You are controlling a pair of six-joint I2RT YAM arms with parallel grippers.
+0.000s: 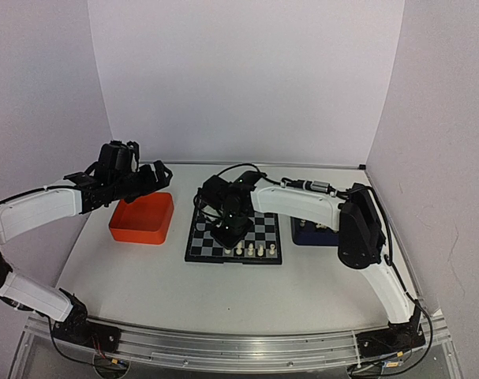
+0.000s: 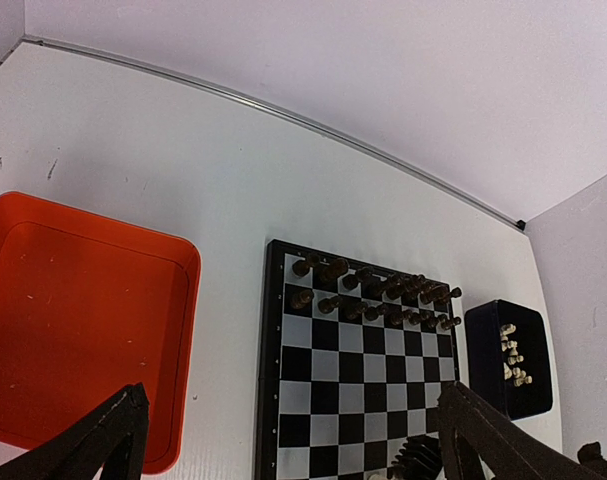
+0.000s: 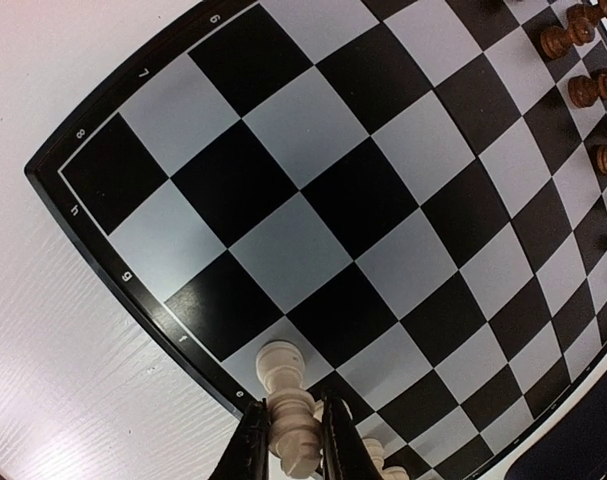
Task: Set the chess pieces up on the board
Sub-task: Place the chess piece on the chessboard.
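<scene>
At the middle of the table lies the board point(image 1: 267, 229), square to the near edge; an orange tray point(image 1: 136, 234) sits just beside its left side, and a dark blue tray point(image 1: 302, 235) just beside its right side. Black chess figures point(image 2: 373, 290) fill the two far rows of the board; several cream-white chess pieces point(image 1: 255, 251) stand in a line on the near row, toward the right; loose cream-white figures point(image 2: 513, 355) lie inside the dark blue tray.

Right gripper point(image 1: 226, 234): positioned low over the near-left part of the board, at the left end of that line. Its wrist view shows both fingers point(image 3: 245, 450) clamped on either side of a single held piece point(image 3: 283, 375), cream-white and upright; the round end of the held piece is at an edge square beside the lettered border; whether it touches the surface cannot be told.

Left gripper point(image 1: 156, 175): raised above the far edge of the orange tray, well apart from the board; its fingers point(image 2: 93, 445) are spread wide, with nothing between them.
</scene>
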